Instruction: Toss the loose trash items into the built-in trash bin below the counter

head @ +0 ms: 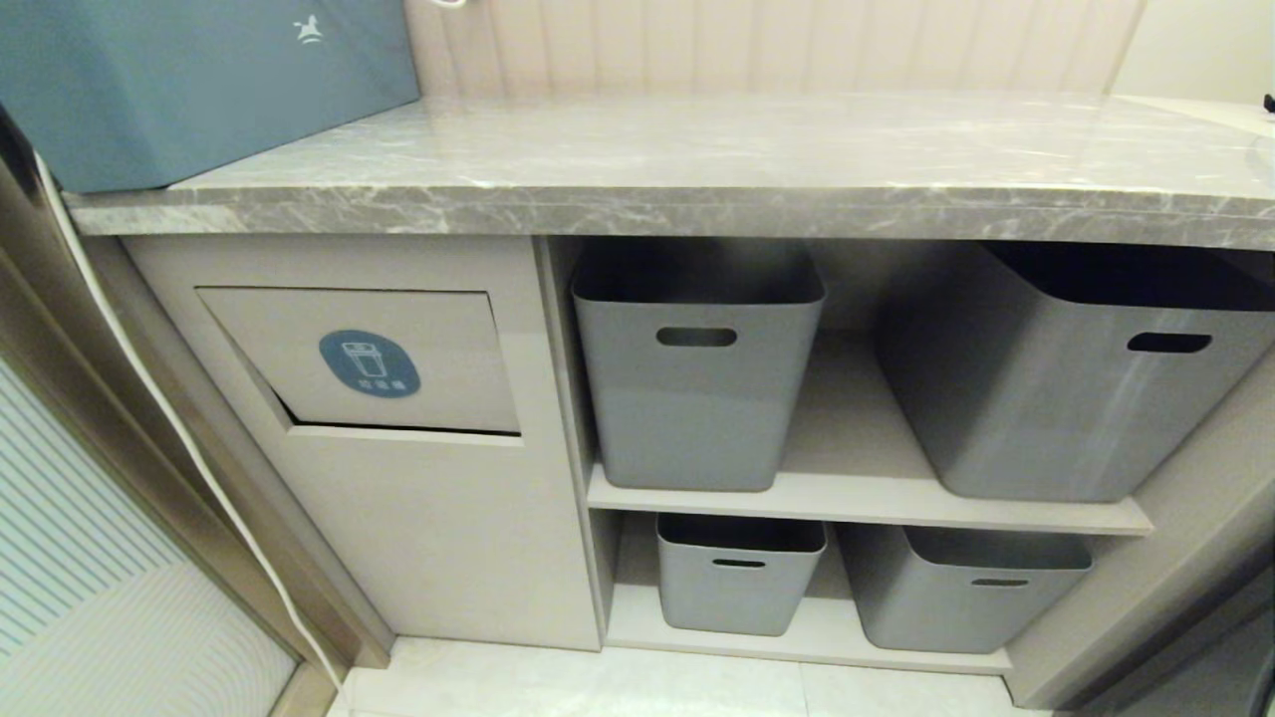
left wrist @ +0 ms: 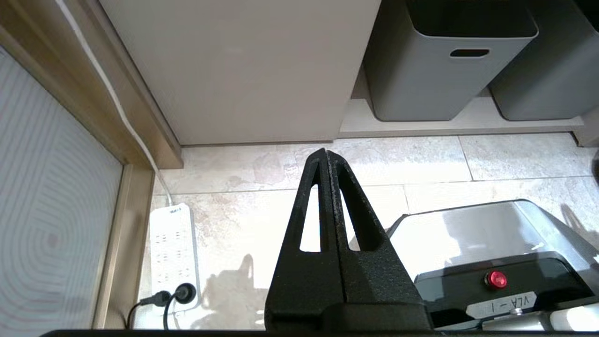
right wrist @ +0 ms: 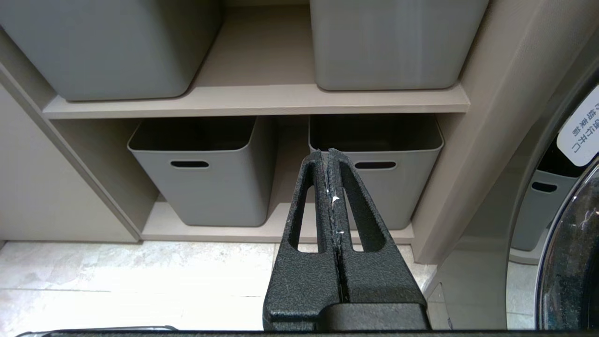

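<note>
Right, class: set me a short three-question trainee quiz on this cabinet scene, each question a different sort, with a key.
1. True or false: loose trash lies on the counter.
2. How many grey tubs sit on the shelves right of the trash bin flap? A) two B) four C) six
3. Fill in: the left claw and the right claw are both ____ and hold nothing.

Key:
1. False; no scraps show on the visible slab.
2. B; two above, two below.
3. Shut; the left hangs over the floor tiles, the right faces the lower tubs.
</note>
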